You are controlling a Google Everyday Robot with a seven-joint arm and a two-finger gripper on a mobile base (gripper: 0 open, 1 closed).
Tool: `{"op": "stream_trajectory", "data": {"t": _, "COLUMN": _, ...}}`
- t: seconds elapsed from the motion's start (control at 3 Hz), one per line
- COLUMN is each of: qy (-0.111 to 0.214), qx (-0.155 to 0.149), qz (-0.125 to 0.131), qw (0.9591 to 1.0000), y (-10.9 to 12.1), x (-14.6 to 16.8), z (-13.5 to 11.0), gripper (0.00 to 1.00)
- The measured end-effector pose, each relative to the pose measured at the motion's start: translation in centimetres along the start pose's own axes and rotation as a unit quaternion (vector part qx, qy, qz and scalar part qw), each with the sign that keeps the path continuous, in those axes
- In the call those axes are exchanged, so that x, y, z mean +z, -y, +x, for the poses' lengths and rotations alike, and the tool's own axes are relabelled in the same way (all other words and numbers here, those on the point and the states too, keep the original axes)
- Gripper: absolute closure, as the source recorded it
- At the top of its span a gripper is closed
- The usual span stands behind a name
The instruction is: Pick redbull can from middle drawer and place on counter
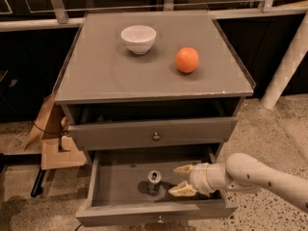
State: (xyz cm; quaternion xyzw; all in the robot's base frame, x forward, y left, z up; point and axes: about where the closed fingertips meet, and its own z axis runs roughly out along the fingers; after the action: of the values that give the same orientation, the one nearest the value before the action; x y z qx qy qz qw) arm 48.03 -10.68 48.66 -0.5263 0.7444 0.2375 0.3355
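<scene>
Up top, the matte grey counter [110, 76] carries a white bowl [138, 38] and an orange [187, 60], with speckled floor [274, 124] around the cabinet. Below, the redbull can [154, 182] stands upright in the pulled-out middle drawer [154, 214] — the gripper [174, 181] just right of it, jaws spread open.
</scene>
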Motion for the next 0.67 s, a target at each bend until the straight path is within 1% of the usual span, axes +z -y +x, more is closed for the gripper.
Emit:
{"op": "stream_trajectory", "data": {"t": 0.33, "qy": 0.008, "qx": 0.001, "qz": -0.008, "qw": 0.9999, "y": 0.4, "x": 1.6, "z": 0.0, "gripper": 0.38}}
{"op": "stream_trajectory", "data": {"t": 0.67, "qy": 0.015, "qx": 0.001, "qz": -0.02, "qw": 0.9997, "y": 0.5, "x": 3.4, "z": -0.2, "gripper": 0.37}}
